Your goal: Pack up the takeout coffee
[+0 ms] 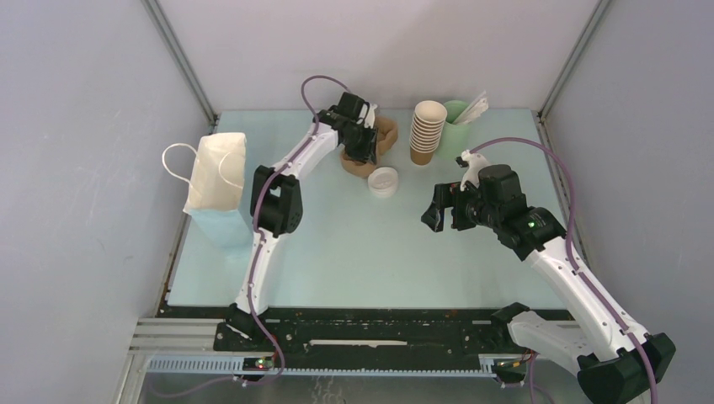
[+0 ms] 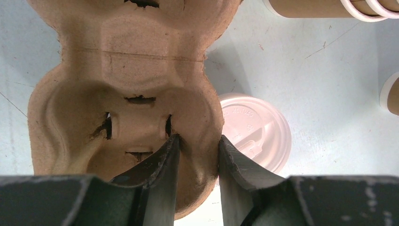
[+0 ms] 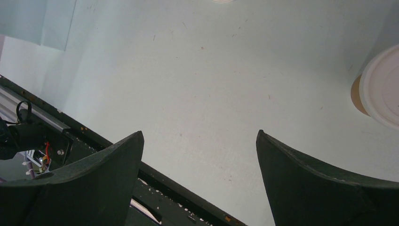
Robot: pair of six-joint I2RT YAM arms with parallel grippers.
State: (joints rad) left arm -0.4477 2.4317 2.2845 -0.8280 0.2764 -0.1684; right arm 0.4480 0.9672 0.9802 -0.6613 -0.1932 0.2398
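Note:
A brown pulp cup carrier lies at the back centre. My left gripper is partly open at the wall of its near pocket, one finger inside and one outside. A round white plastic lid lies on the table right beside the carrier. A brown cup with a round white top shows at the right edge of the right wrist view; I cannot tell whether it is lidded. In the top view my right arm hides it. My right gripper hangs open and empty over bare table.
A white paper bag with handles stands at the left edge. A tall stack of lidless brown cups and a pale green cup of sticks stand at the back. A brown cup's edge shows at the right of the left wrist view.

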